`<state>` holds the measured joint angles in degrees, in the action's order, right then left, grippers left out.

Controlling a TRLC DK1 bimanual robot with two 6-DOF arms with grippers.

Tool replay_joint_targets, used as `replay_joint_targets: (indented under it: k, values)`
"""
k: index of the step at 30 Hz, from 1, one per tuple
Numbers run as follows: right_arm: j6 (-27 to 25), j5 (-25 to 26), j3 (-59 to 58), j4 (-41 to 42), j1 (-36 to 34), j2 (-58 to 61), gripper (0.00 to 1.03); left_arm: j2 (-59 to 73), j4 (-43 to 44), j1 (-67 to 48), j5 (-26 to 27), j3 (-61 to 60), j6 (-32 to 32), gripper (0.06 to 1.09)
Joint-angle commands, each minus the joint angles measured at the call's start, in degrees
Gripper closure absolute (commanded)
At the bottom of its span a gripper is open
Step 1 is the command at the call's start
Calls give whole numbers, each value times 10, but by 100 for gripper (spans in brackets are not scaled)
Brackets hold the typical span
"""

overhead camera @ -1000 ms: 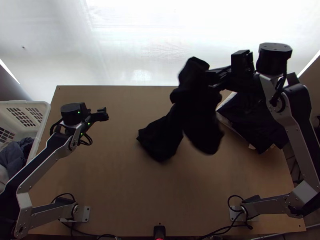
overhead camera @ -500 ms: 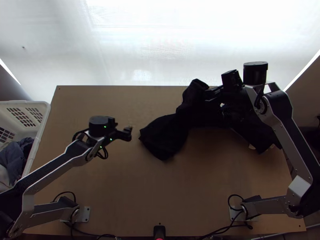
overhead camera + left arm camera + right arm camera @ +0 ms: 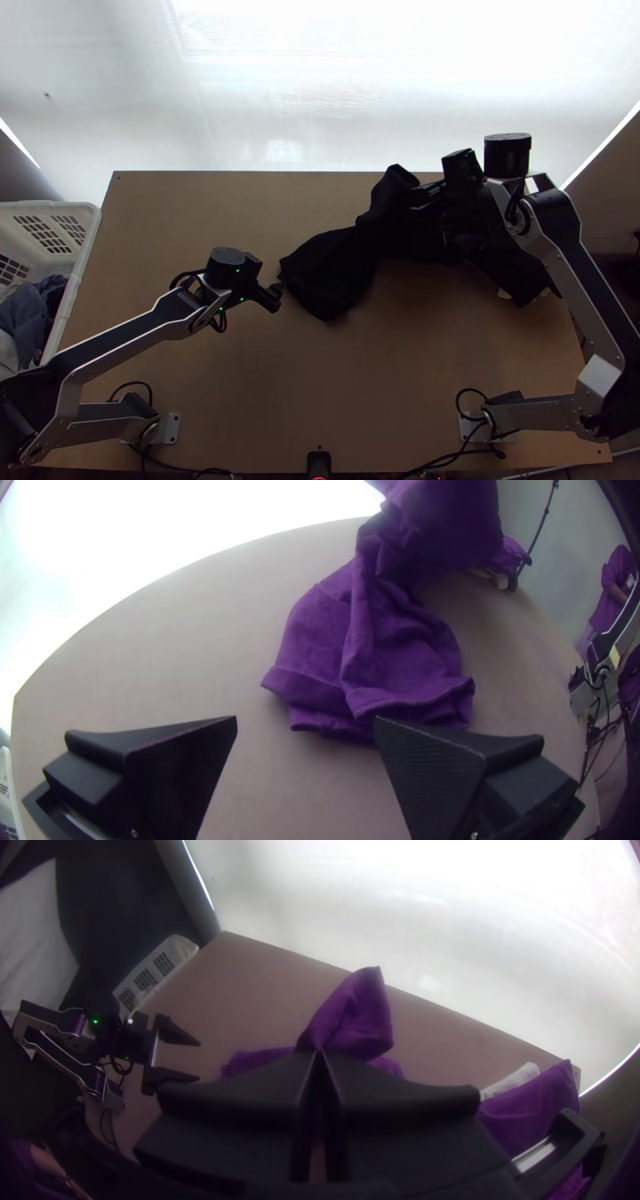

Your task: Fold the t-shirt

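In the top view my left gripper [image 3: 274, 294] is beside the left end of the dark t-shirt [image 3: 328, 276]. The left wrist view shows my left gripper [image 3: 305, 723] open, its fingers apart, with the purple t-shirt [image 3: 400, 653] beyond them, its near part on the table in loose folds. My right gripper [image 3: 420, 194] holds the shirt's far part in the top view. From the right wrist view, my right gripper [image 3: 319, 1057] is shut on the bunched t-shirt [image 3: 357, 1013], a piece of cloth standing up past the fingertips.
A white basket [image 3: 80, 264] with clothes stands at the table's left edge. At the right of the table [image 3: 240, 400] lies a pile of other cloth [image 3: 520, 280], partly under the right arm. A bright white surface lies beyond the far edge.
My left gripper has moved right and toward the table's near edge, up to the shirt. My right gripper has come down and nearer with the shirt, whose hanging part now rests lower.
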<state>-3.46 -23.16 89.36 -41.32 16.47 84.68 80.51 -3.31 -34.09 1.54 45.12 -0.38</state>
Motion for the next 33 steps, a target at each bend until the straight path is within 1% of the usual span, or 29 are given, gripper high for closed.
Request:
replay_joint_targets:
  k: [1,3,6,13,16,17,18,19,20,21,22,23,24,27,29,33]
  values:
    - [3,0,-9,1,0,-8,100,29,2,-12,2,13,-24,10]
    - [4,0,-12,5,0,-9,100,45,3,-15,3,20,-41,10]
    - [8,0,-21,15,0,-9,100,78,9,-19,21,33,-68,10]
    - [9,0,-27,33,-2,-9,100,137,25,-32,22,67,-85,10]
    - [9,0,-29,34,-3,-9,100,145,27,-33,35,76,-97,10]
    - [9,0,-29,35,-4,-9,100,147,30,-33,35,78,-103,11]
    - [9,0,-29,38,-4,-9,100,147,30,-33,35,80,-106,16]
    - [9,0,-30,40,-6,-9,100,147,31,-34,34,80,-108,22]
    - [9,0,-30,40,-6,-9,100,146,37,-33,34,79,-111,37]
    - [9,0,-30,41,-8,-9,100,146,41,-33,34,79,-113,60]
    - [9,0,-29,41,-9,-9,100,145,52,-31,32,78,-118,86]
    - [9,0,-28,42,-11,-9,100,145,66,-27,30,74,-119,107]
    - [10,0,-26,42,-14,-10,100,145,68,-20,29,73,-121,105]
    - [17,0,-16,42,-24,-12,100,132,64,6,29,84,-118,105]
    - [29,-3,-11,42,-35,-12,100,112,62,35,29,103,-129,105]
    - [45,-3,-5,40,-57,-12,100,46,26,101,28,199,-204,105]
